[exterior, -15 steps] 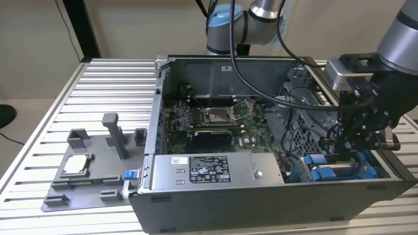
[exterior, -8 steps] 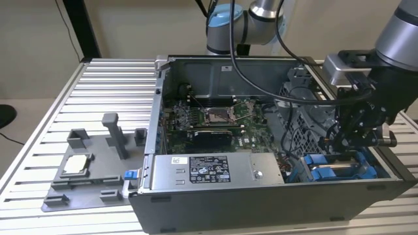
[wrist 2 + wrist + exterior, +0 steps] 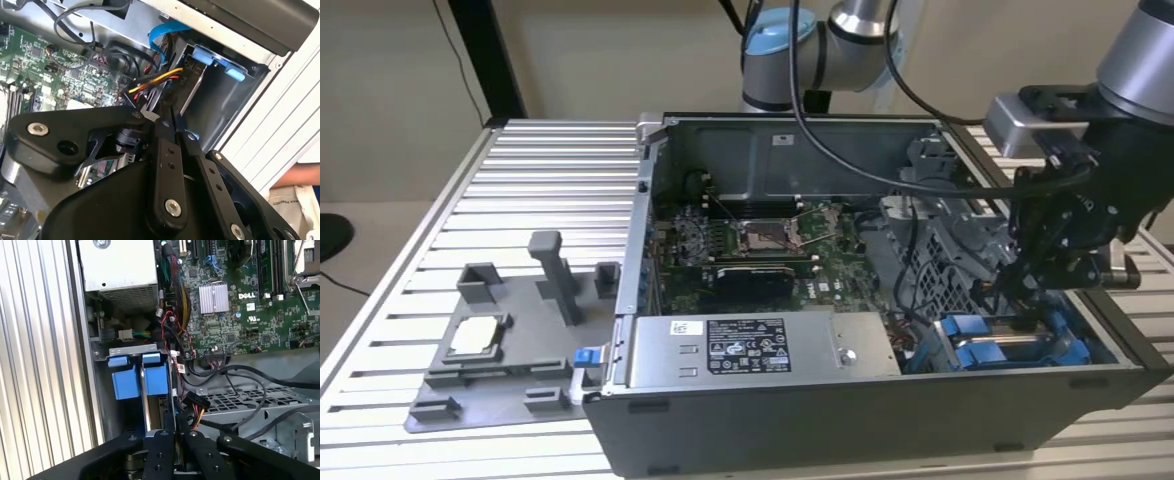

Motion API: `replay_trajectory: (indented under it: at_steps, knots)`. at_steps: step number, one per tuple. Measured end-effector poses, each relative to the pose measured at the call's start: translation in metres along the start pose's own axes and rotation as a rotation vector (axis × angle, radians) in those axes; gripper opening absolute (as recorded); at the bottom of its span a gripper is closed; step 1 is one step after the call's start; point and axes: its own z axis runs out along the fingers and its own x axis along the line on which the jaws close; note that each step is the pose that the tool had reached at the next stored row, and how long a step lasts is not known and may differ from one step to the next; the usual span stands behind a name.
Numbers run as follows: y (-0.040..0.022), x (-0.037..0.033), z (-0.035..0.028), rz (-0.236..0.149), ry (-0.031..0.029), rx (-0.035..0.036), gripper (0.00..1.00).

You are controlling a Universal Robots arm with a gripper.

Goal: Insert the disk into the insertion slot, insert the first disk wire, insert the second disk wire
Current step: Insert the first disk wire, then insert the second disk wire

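The disk (image 3: 983,342) in its blue carrier frame stands in the drive bay at the case's front corner, on the exterior view's right. Its blue tabs face me in the first wrist view (image 3: 155,380) and show beside a grey bay wall in the second wrist view (image 3: 205,55). My gripper (image 3: 1021,290) hangs just over that bay. Its black fingers are drawn together (image 3: 177,421) at a black connector with yellow, red and black wires (image 3: 194,402). That wire (image 3: 157,82) runs from the fingertips (image 3: 165,116) toward the disk's end. The contact itself is hidden.
A grey labelled power-supply box (image 3: 747,345) lies along the case's front, next to the bay. The motherboard (image 3: 747,240) and loose black cables (image 3: 240,375) fill the case floor. A grey fixture tray (image 3: 507,340) sits outside on the slatted table. A person's arm (image 3: 300,175) is nearby.
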Motion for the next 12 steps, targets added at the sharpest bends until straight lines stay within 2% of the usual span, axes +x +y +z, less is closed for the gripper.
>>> replay_trajectory:
  at_steps: [3, 5, 7, 12]
  knots:
    - [0.0001, 0.0, -0.0061, 0.001, -0.0019, -0.0002, 0.0]
    - [0.0001, 0.0, -0.0105, 0.001, -0.0055, -0.0006, 0.0]
    - [-0.001, 0.0004, -0.0114, 0.002, -0.0138, -0.0017, 0.0]
    - [-0.0095, 0.0027, -0.0117, 0.002, -0.0375, -0.0044, 0.0]
